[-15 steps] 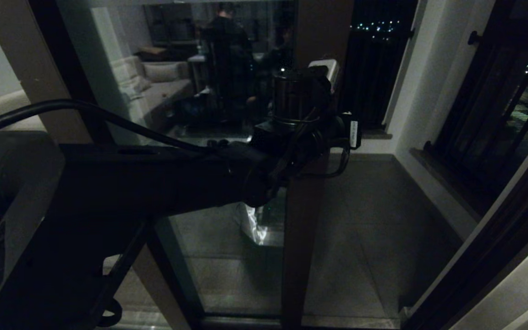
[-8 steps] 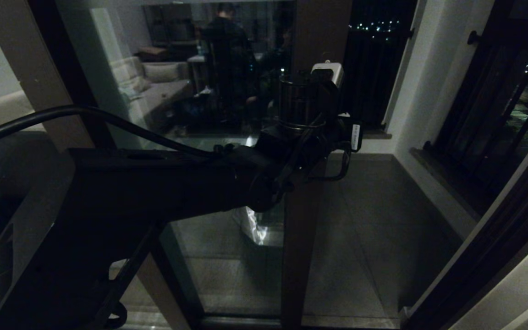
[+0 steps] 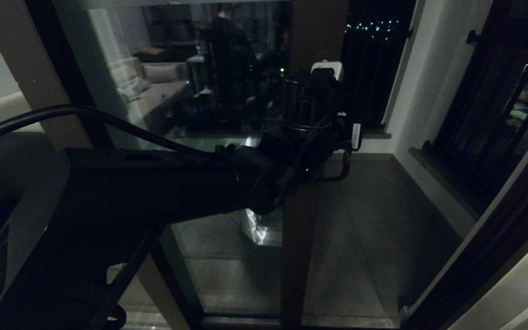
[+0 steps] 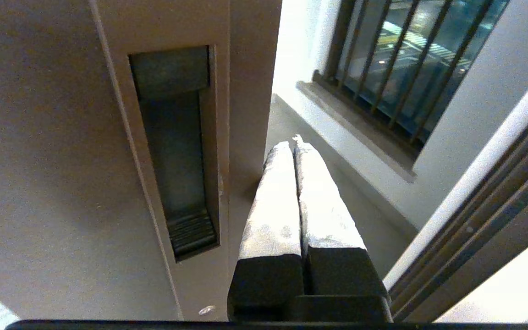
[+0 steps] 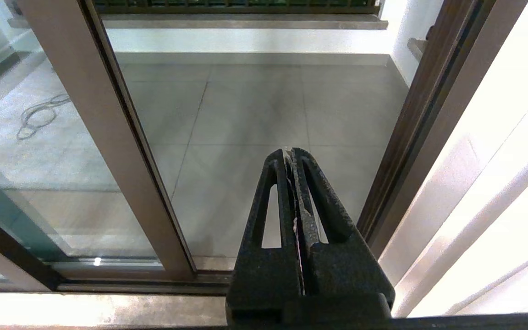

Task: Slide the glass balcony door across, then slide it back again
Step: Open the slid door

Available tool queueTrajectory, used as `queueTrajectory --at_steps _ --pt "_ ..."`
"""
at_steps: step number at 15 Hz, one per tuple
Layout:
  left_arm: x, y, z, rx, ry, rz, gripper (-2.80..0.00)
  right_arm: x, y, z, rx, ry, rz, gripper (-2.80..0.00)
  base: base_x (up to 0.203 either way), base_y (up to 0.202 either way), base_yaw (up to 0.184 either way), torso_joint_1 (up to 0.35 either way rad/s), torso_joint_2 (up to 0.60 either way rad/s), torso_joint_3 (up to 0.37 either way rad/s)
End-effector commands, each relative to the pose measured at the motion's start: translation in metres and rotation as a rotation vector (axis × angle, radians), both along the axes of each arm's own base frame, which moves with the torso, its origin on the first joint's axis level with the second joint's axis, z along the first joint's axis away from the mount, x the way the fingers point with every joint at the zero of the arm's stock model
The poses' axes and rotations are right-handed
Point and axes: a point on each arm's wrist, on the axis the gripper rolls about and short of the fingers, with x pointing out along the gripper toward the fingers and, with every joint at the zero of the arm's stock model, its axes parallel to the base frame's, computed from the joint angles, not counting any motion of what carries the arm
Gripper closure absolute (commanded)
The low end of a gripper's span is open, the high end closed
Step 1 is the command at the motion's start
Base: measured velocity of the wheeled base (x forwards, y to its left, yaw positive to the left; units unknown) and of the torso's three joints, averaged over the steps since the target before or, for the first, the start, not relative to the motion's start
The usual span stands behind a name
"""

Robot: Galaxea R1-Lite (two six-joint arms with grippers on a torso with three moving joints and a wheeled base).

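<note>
The right gripper, fingers clenched on nothing, hangs low over the floor tiles inside the doorway. The left gripper, fingers pressed together and empty, sits against the door edge just beside its recessed handle slot. The door is part open, its upright mid-doorway, a touch further left than a second ago. Beyond are the balcony railings.

No legible text, labels or numbers anywhere.
</note>
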Motion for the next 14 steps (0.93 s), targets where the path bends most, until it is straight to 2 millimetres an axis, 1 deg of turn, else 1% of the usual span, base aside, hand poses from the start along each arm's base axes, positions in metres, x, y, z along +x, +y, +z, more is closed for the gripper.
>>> queueTrajectory --at_steps 1,3,7,11,14 --pt "-0.004 0.006 0.012 -0.022 -0.015 0.036 0.00 0.000 0.000 0.000 -0.001 0.001 0.001 0.00 0.000 0.000 0.000 0.000 0.00 0.000" --pt "-0.006 0.010 0.016 -0.025 -0.012 0.067 0.00 0.000 0.000 0.000 -0.001 0.001 0.001 0.00 0.000 0.000 0.000 0.000 0.00 0.000" --pt "-0.015 0.019 0.008 0.017 0.028 0.090 0.00 0.000 0.000 0.000 -0.001 0.001 0.001 0.00 0.000 0.000 0.000 0.000 0.00 0.000" --pt "-0.024 0.029 0.019 0.013 0.025 0.099 0.00 0.000 0.000 0.000 -0.001 0.001 0.001 0.00 0.000 0.000 0.000 0.000 0.00 0.000" --pt "-0.030 0.039 0.015 0.036 0.049 0.115 0.00 0.000 0.000 0.000 -0.001 0.001 0.001 0.00 0.000 0.000 0.000 0.000 0.00 0.000"
